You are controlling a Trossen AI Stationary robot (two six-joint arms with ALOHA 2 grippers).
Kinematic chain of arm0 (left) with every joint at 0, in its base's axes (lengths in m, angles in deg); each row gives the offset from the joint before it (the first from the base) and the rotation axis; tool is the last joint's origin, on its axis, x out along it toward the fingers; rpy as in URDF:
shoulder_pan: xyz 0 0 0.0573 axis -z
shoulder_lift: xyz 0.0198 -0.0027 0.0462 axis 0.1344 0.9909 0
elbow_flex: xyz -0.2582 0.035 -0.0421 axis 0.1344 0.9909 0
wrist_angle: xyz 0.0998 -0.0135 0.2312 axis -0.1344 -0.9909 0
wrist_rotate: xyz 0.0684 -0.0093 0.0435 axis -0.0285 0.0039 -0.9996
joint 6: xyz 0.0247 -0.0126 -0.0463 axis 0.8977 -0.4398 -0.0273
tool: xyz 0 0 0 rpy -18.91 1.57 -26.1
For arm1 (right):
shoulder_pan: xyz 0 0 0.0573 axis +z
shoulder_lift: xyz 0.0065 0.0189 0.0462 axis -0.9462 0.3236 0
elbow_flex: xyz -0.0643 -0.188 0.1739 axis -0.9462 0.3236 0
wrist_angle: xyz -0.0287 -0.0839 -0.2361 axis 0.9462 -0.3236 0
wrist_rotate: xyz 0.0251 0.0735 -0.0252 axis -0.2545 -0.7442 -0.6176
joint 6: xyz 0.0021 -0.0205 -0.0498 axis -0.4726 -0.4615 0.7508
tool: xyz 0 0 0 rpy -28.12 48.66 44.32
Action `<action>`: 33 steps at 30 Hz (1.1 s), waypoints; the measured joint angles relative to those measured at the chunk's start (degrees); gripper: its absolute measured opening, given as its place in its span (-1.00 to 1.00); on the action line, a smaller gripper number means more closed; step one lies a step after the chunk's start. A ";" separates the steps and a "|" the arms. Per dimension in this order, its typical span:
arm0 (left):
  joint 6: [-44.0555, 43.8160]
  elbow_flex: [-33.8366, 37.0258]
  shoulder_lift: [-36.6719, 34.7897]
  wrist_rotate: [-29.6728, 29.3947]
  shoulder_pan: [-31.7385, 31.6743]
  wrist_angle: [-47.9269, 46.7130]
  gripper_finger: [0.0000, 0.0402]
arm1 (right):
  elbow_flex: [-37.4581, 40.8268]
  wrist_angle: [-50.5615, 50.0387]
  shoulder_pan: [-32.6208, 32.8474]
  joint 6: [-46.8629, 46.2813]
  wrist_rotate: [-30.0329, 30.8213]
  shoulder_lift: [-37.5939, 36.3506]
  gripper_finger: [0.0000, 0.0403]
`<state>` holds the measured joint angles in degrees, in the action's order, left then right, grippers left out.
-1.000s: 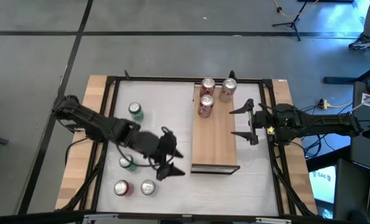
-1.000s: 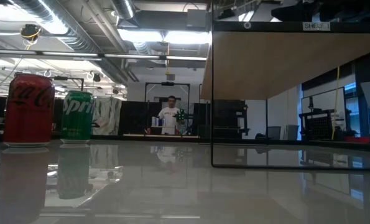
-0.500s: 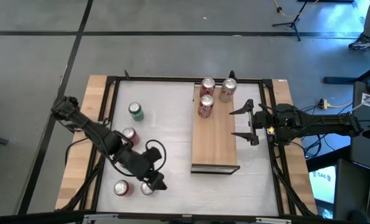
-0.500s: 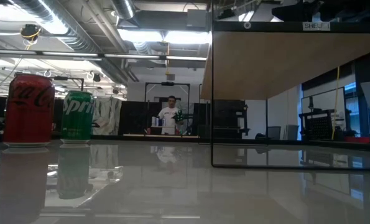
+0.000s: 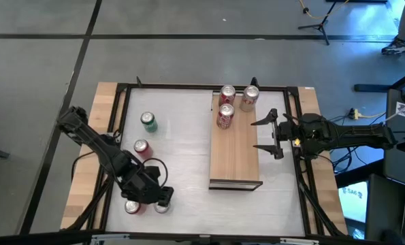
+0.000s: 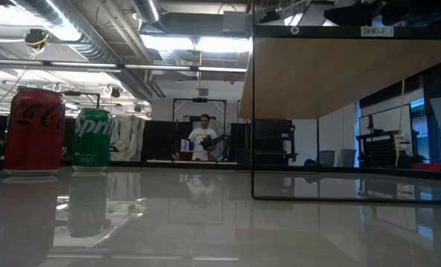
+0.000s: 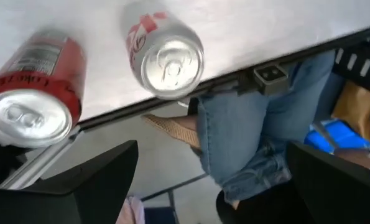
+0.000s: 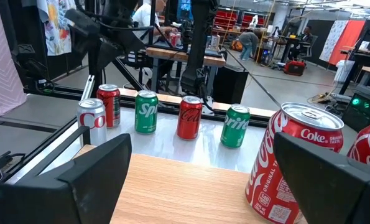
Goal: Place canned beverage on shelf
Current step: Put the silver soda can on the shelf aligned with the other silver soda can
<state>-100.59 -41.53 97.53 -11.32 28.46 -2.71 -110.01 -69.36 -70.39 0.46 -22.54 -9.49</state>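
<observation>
Fingers spread wide, the left gripper [image 5: 160, 198] has swung down to the lower left of the high view, over a silver-and-red can [image 5: 162, 205] beside a red one [image 5: 132, 206], likely its next pick. The right gripper [image 5: 267, 133], also open, waits beside the light-wood shelf [image 5: 234, 153], which holds three cans.

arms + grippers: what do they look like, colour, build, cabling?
Both arms are dark, jointed links. The right gripper has two slim black fingers on a crossbar, a small yellow mark on its wrist and dark cable trailing behind. The left gripper is a compact black head with looped black cable; its fingers are flat, matte black.
</observation>
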 joint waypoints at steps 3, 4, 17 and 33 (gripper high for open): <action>-0.68 -0.02 1.92 0.20 -0.24 0.10 0.97 | 0.00 -0.14 -0.02 0.00 0.00 0.00 0.91; -0.67 -0.01 2.74 0.97 -0.25 0.10 0.97 | 0.00 -0.19 0.00 0.02 -0.02 -0.02 0.91; -2.18 0.00 9.16 3.02 -0.66 -0.51 0.97 | 0.00 -0.32 0.00 0.04 -1.91 0.00 0.91; -0.09 0.00 14.58 4.38 -0.67 -0.89 0.97 | 0.00 -0.28 0.00 0.02 -3.45 -0.02 0.91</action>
<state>-100.68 -41.53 112.11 -6.94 27.79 -3.60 -110.01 -69.64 -70.39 0.48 -25.99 -9.51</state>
